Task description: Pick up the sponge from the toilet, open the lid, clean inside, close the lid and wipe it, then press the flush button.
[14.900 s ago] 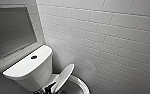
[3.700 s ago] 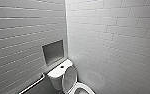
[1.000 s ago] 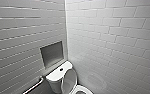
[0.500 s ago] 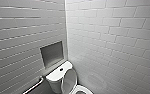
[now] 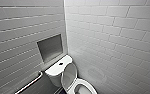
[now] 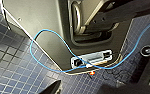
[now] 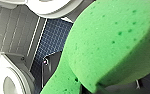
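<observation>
The sponge (image 7: 111, 42), bright green and pitted, sat clamped in the right gripper (image 7: 113, 88) above blue floor tiles (image 7: 51, 37). The toilet (image 5: 56, 71) stood cornered between tiled walls (image 5: 111, 37), lid (image 5: 69, 75) raised. The left gripper's (image 6: 83, 89) state could not be told.

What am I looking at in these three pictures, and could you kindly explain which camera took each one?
This is a wheeled robot with two arms. It has one camera high on its head and one on each wrist.

The head picture looks down into a tiled corner at the toilet. Its lid stands raised, and the dark flush button sits on the tank top. A wall niche and a grab bar are beside it.

The left wrist picture shows the robot's own body, a blue cable and the dark blue tiled floor.

The right wrist picture is very close to the green sponge, which that arm holds above the floor.
</observation>
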